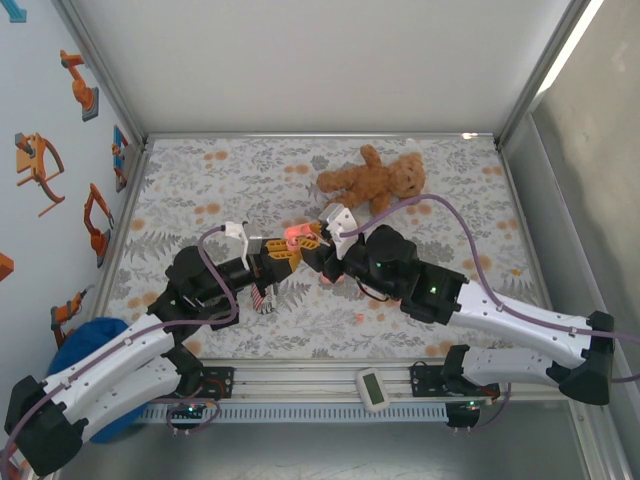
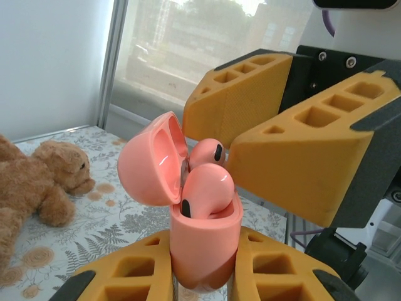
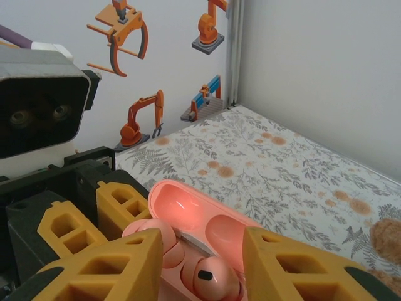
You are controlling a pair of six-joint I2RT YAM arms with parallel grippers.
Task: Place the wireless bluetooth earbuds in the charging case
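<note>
Risk: left gripper (image 2: 203, 279) clamps salmon-pink clamshell charging case (image 2: 207, 241); right gripper (image 3: 200, 251) parted, empty; your retreat could dislodge proud rounded pink earbud (image 3: 213, 280).

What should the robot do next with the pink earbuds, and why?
Probably back the right gripper away to the right. Both earbuds already sit in the open case, which the left gripper holds, and the right fingers stand apart beside them. Then the lid could close.
</note>
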